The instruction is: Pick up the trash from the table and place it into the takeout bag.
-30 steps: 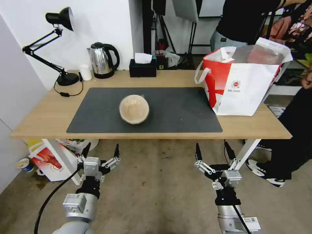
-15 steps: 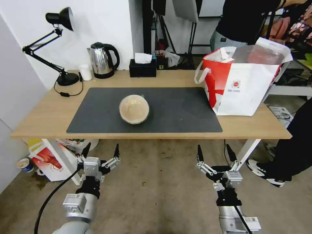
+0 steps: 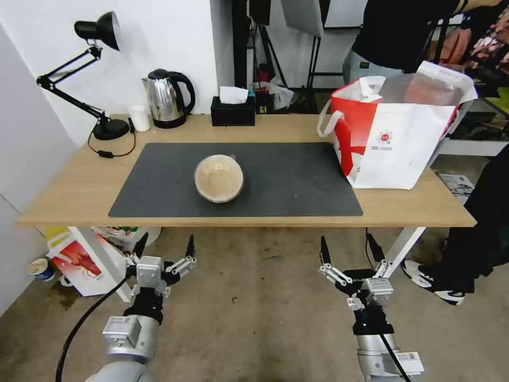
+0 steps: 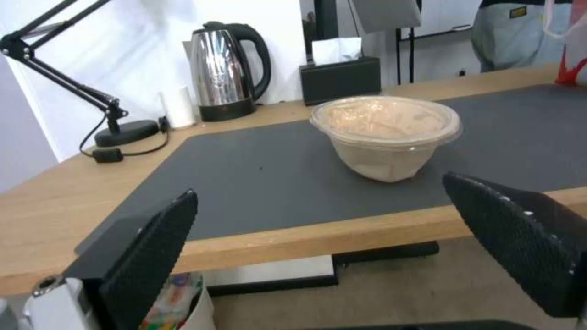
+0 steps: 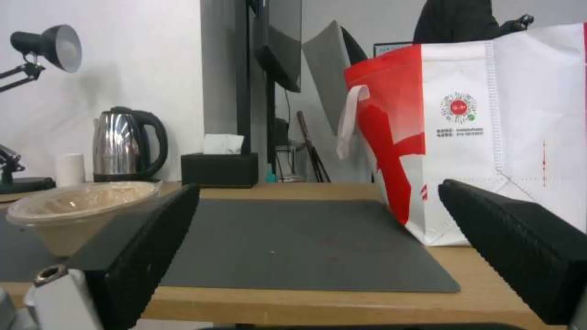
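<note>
Both arms are showing silvery-grey metal forearm housings, each narrowing into a matte black wrist collar. The left hand [image 3: 165,246] is carrying a boxy pale-grey block with small screws, from which grey linkages are branching out to two slim black fingers tapering to points. A thick black cable is looping away from the left forearm. The right hand [image 3: 348,248] is wearing the same grey linkages and pointed black fingers, with a thin black cable running down its wrist and a white printed label on the forearm. Up close, the finger pads [image 4: 153,256] are showing a fine knurled black texture.
</note>
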